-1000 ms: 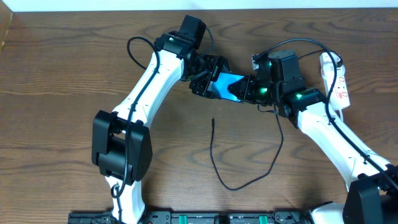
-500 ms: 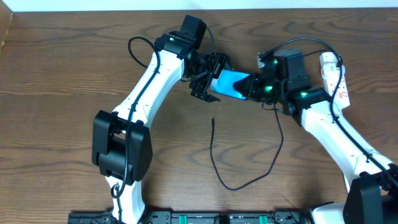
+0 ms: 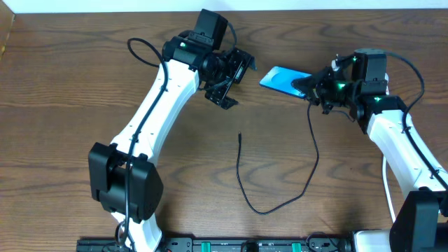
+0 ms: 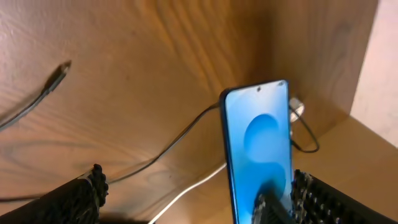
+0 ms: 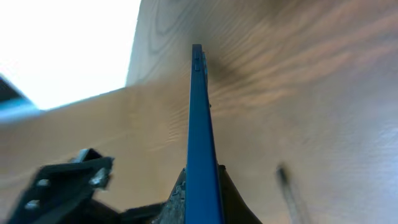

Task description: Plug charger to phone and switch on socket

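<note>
My right gripper [image 3: 308, 86] is shut on the phone [image 3: 282, 78], whose blue screen faces up at the back of the table. The right wrist view shows the phone edge-on [image 5: 198, 118] between my fingers [image 5: 199, 194]. My left gripper [image 3: 236, 82] is open and empty, a little left of the phone. In the left wrist view the phone [image 4: 257, 140] stands near my right finger, between the open jaws [image 4: 199, 200]. The charger cable [image 3: 260, 208] loops on the table, its small tip [image 3: 240, 136] free. The socket is hidden under my right arm.
A white cord [image 3: 386, 180] runs down the right side beside my right arm and also shows in the left wrist view [image 4: 189, 194]. The cable tip [image 4: 58, 76] lies on bare wood. The table's back edge [image 3: 294, 8] is close behind both grippers.
My left gripper has let go of the phone and pulled back to the left. My right gripper has carried the phone to the right and now covers the socket.
</note>
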Controlling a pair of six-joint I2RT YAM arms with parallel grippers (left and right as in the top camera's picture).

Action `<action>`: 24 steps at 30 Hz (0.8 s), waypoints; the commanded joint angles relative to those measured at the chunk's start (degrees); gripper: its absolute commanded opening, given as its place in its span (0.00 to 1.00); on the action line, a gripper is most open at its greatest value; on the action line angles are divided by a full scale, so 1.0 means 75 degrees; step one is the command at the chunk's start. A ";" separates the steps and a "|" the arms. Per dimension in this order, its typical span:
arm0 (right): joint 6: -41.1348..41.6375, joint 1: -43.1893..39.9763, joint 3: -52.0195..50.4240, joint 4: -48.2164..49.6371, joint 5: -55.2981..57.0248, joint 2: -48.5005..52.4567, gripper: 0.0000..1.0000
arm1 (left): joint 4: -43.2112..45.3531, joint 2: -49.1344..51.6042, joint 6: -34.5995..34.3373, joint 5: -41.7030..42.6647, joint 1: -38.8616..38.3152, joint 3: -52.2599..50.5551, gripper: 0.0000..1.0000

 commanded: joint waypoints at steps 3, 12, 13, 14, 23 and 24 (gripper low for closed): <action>0.3077 0.0172 0.0117 0.0431 -0.1411 -0.0003 0.01 | 0.0388 -0.0093 0.0181 -0.0452 0.0044 0.0152 0.95; 0.4980 0.0195 0.0117 0.1443 -0.2183 -0.0003 0.01 | 0.1751 -0.0093 -0.0280 -0.0446 0.0029 0.0152 0.95; 0.5167 0.0195 0.0119 0.1582 -0.2215 -0.0003 0.01 | 0.1868 -0.0093 -0.0323 -0.0425 0.0023 0.0154 0.95; 0.5386 0.0195 0.0119 0.1711 -0.2241 -0.0003 0.01 | 0.1979 -0.0093 -0.0388 -0.0423 0.0015 0.0152 0.95; 0.6790 0.0195 0.0119 0.2343 -0.2498 -0.0003 0.01 | 0.2203 -0.0093 -0.1189 -0.0423 -0.0055 0.0152 0.95; 0.7044 0.0204 0.0119 0.2492 -0.2594 -0.0003 0.01 | 0.2212 -0.0093 -0.1236 -0.0423 -0.0070 0.0152 0.95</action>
